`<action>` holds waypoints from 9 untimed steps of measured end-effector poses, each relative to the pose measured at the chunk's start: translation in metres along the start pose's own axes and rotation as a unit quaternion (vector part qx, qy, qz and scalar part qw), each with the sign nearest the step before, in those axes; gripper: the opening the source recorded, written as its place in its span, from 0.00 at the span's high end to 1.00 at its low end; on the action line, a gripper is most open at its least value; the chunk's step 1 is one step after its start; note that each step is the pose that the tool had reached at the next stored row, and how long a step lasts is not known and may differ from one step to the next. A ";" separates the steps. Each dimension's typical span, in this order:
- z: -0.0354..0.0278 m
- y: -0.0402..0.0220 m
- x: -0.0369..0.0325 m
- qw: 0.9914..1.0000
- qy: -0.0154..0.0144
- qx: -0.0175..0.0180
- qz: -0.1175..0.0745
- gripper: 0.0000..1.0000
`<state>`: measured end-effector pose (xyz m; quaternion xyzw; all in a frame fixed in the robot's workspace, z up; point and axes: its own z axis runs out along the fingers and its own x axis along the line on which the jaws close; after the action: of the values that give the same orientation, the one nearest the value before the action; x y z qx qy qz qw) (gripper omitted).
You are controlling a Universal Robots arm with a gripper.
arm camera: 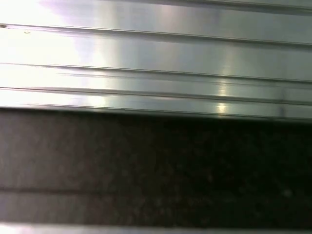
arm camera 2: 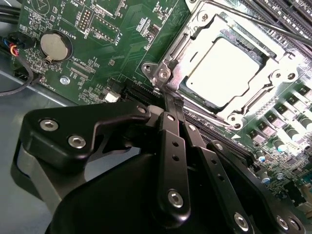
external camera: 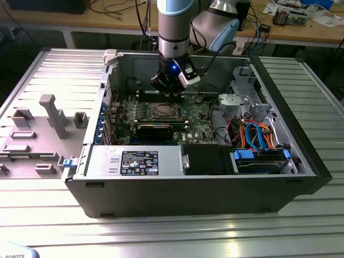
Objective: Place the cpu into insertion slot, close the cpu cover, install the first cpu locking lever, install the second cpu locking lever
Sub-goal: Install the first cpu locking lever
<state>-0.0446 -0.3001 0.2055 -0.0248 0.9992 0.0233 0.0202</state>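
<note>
exterior view high up, looking down into the open computer case (external camera: 215, 183), second wrist view super close over the insertion slot (arm camera 2: 229, 68), shared with exterior

Above cpu cover (arm camera 2: 225, 68) clear — case walls (external camera: 177, 64) round.

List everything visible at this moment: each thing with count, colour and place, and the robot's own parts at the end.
computer case: one, black, open on the ribbed metal table.
circuit board: one, green, on the case floor.
cpu: one, silver-grey, seated in the insertion slot.
cpu cover: one, silver frame, lying down around the cpu.
coin battery: one, silver, on the board away from the slot.
expansion card: one, long and black, across the board.
cables: several, orange and blue, toward the exterior view's right.
grey moulded tray: one, at the exterior view's left of the case.
arm: one, grey and blue, reaching down into the case.
hand: one, black, fingers together by the slot's corner.
</note>
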 end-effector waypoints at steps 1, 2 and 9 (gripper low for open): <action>0.0001 0.0000 -0.0001 1.000 0.000 0.000 0.000 0.89; 0.0001 0.0000 -0.0001 1.000 0.000 0.001 0.000 0.89; 0.0009 -0.0002 -0.0003 1.000 0.000 0.003 0.000 0.89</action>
<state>-0.0442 -0.3002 0.2046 -0.0249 0.9993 0.0204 0.0201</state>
